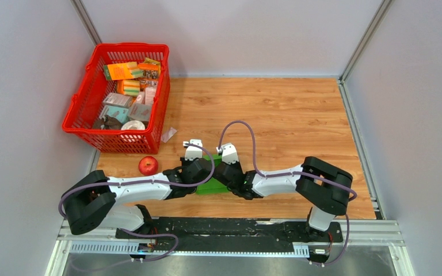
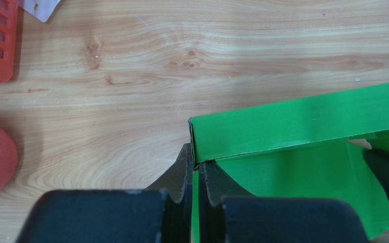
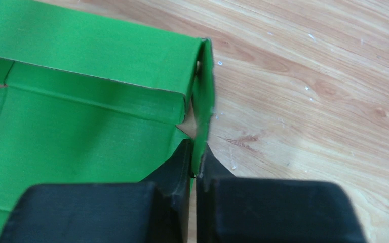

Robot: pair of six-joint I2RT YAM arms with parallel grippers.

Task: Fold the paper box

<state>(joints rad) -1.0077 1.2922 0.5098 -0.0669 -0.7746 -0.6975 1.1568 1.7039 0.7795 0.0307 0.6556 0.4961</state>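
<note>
I see a pale wooden counter [image 1: 299, 115], red plastic basket [image 1: 83, 118] far left, bright green thin-card paper box [image 1: 214, 184] part-folded between my arms, round red apple [image 1: 148, 165] near it, left jaws clamped on its left edge, right jaws clamped on its upright right flap.

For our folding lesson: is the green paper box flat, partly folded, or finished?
Partly folded: on the paper box, one long wall stands up from the flat base; left gripper and right gripper each pinch a flap.
</note>
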